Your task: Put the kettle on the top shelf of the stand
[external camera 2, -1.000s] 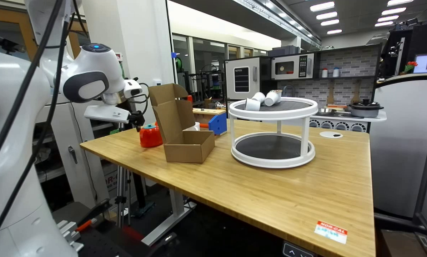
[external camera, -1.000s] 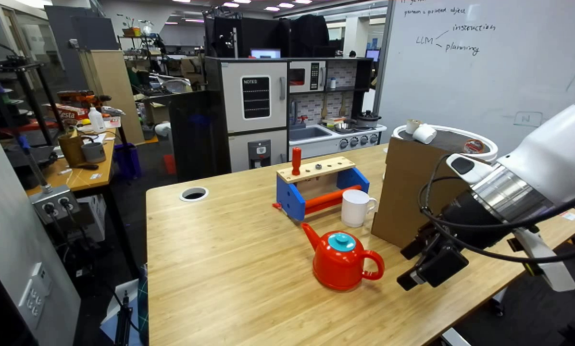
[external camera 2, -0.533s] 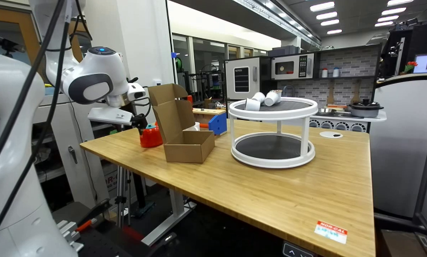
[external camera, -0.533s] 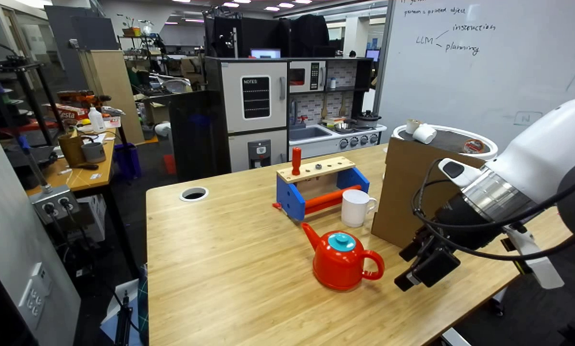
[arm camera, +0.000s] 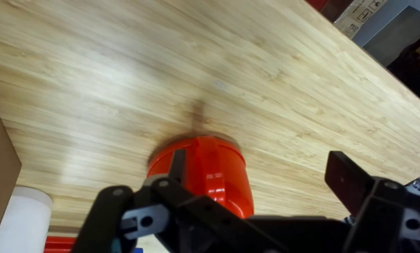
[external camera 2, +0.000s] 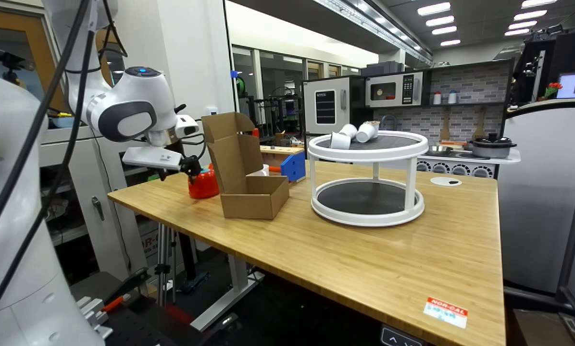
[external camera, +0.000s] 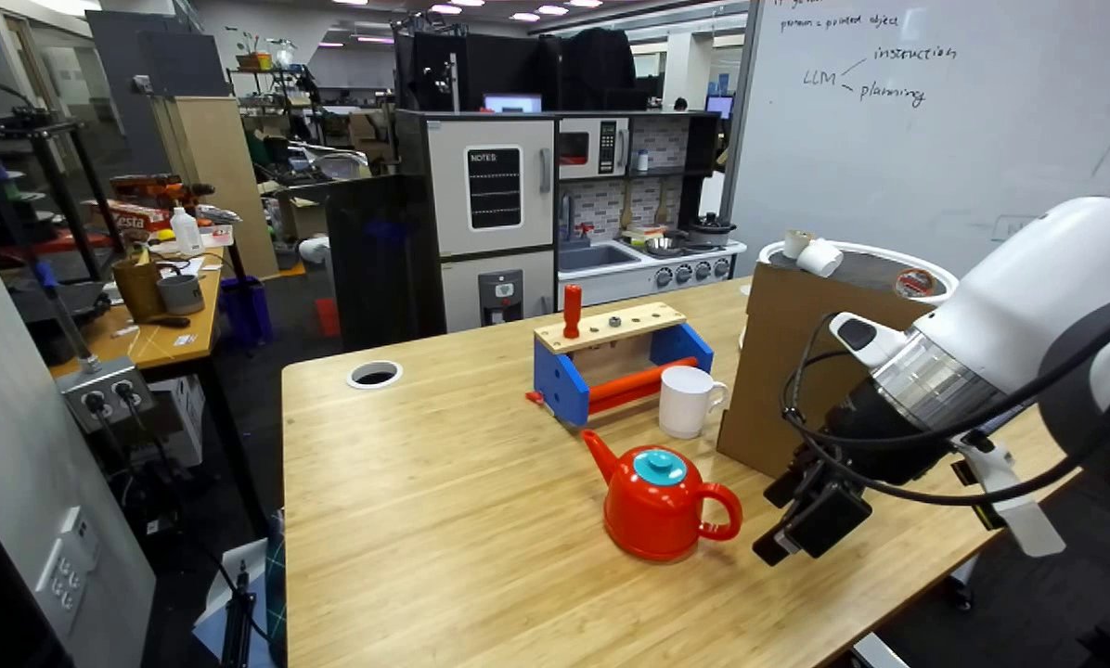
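Kitchen unit (external camera: 535, 227), 1 whiteboard (external camera: 945, 153) with black handwriting (external camera: 819, 79), bright ceiling lights (external camera 2: 440, 20).

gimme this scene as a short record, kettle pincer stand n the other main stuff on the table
kettle: red, teal lid, upright on the table
pincer: open, apart from the kettle's handle
stand: white, round, two-tier; white cups on its top shelf
cardboard box: open, flap raised
white mug: upright beside the blue-and-red rack
task status: kettle not yet on the stand
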`<state>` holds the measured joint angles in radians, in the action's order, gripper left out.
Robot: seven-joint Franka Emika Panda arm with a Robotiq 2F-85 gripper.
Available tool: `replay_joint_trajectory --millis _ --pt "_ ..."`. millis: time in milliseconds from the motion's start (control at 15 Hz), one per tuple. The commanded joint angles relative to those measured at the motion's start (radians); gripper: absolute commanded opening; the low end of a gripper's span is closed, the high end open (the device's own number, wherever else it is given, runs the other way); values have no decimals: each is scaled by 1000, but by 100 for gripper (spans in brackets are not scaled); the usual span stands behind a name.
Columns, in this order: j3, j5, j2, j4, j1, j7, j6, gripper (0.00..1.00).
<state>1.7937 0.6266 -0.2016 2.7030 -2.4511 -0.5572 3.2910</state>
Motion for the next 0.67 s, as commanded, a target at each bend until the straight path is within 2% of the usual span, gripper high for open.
replay_joint_trajectory --millis 0,200,267,600 --pt "114 -7 48 -14 -116 7 -36 100" --pt "228 -18 49 -24 -213 -1 -43 100" --pt "185 -39 51 -15 -149 0 -49 100" --pt "223 -89 55 -33 -155 7 -56 100"
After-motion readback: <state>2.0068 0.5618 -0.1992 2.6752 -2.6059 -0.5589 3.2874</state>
